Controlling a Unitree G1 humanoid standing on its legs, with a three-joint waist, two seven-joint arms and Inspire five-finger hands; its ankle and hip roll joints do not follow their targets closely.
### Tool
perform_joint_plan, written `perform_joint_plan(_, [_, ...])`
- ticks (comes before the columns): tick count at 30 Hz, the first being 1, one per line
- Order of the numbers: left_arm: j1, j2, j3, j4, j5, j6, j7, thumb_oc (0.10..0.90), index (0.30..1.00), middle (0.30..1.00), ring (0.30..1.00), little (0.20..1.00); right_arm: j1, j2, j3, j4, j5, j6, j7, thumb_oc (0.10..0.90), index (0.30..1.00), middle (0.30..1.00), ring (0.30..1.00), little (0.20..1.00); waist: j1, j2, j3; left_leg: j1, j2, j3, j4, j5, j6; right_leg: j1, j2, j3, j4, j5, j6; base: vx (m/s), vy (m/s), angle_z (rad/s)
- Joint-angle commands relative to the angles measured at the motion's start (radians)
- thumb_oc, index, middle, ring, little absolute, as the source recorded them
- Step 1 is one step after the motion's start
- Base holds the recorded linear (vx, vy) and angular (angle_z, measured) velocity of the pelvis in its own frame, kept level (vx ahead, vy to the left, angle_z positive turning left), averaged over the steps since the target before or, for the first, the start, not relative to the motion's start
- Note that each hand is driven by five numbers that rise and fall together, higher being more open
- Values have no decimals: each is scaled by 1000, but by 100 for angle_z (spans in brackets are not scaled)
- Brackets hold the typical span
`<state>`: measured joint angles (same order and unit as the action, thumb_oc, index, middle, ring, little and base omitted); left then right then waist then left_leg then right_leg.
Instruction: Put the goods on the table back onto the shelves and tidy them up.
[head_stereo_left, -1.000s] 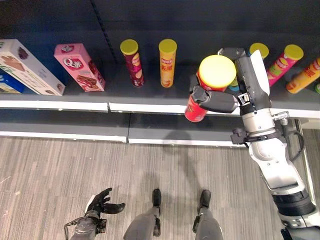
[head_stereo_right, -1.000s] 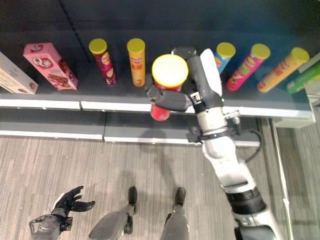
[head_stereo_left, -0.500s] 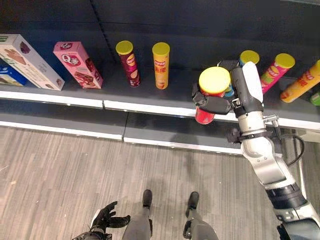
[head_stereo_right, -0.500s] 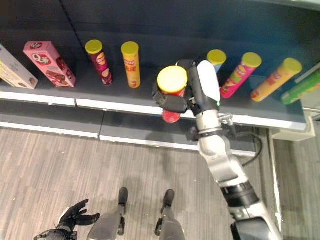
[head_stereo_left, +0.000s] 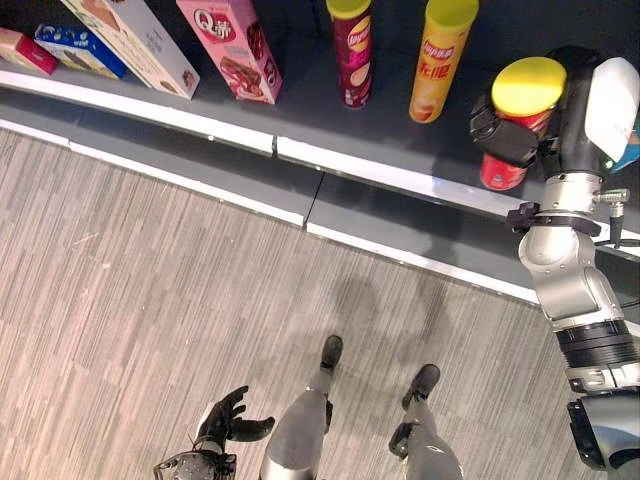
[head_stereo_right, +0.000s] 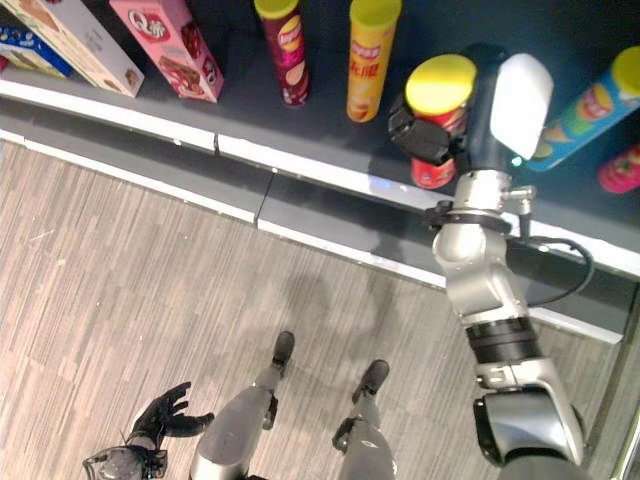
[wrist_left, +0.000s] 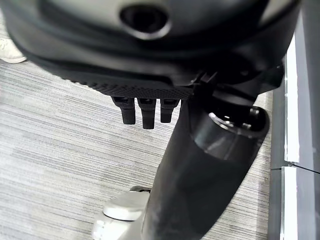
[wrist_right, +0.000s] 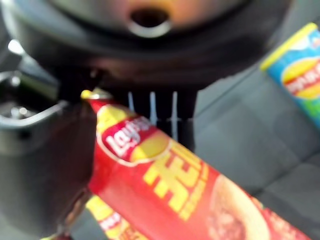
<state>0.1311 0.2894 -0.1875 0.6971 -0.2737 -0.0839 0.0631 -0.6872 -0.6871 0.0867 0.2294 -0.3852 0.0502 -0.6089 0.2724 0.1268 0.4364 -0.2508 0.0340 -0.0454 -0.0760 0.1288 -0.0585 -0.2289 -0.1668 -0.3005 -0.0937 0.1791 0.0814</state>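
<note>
The right hand (head_stereo_left: 560, 120) has its dark fingers (head_stereo_left: 503, 135) and thumb curled round the red can (head_stereo_left: 512, 125) just below its yellow lid, so the can is clasped, upright, with its long axis standing roughly parallel to the cans already on the shelf (head_stereo_left: 400, 140). Its red base hangs over the front part of the shelf, near the white front edge, and I cannot tell whether it touches the board yet. In the right wrist view the red can (wrist_right: 165, 185) runs out past the fingers, with the shelf's dark board behind it.

The coming move turns on one relation: the free standing place lies behind and below the can's base, between the yellow can (head_stereo_left: 440, 60) toward the shelf's left and the blue can (head_stereo_right: 590, 105) toward its right. By my reading, the hand needs to carry the can deeper and lower it straight along its axis.

Further left along the shelf stand the maroon can (head_stereo_left: 352, 50), the pink box (head_stereo_left: 232, 45) and a white box (head_stereo_left: 135, 35), all upright.

The left hand (head_stereo_left: 225, 420) hangs low over the floor, fingers loosely spread and holding nothing
</note>
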Motion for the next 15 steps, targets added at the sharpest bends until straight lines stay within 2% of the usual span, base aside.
perform_joint_plan(1, [9, 62, -57, -5, -24, -38, 49, 800, 900, 900, 900, 900, -177, -83, -71, -60, -6, -52, -157, 400, 300, 300, 300, 300, 10, -26, -76, -87, 3, -23, 47, -41, -22, 134, -108, -20, 39, -145, 116, 24, 0, 4])
perform_joint_plan(9, [-12, 69, -86, -28, -27, -50, 59, 800, 900, 900, 900, 900, -250, -109, -94, -21, 14, -40, -247, 400, 300, 300, 300, 300, 30, -10, -66, -123, -14, -37, 37, -33, -25, 117, -117, -40, 21, -132, 127, 13, 7, 8])
perform_joint_plan(15, [-22, 70, -97, -36, -28, -55, 63, 800, 900, 900, 900, 900, -282, -126, -99, 16, 47, -37, -276, 400, 300, 300, 300, 300, 41, 5, -63, -141, -26, -46, 27, -26, -24, 107, -126, -55, 14, -126, 136, 16, 11, 6])
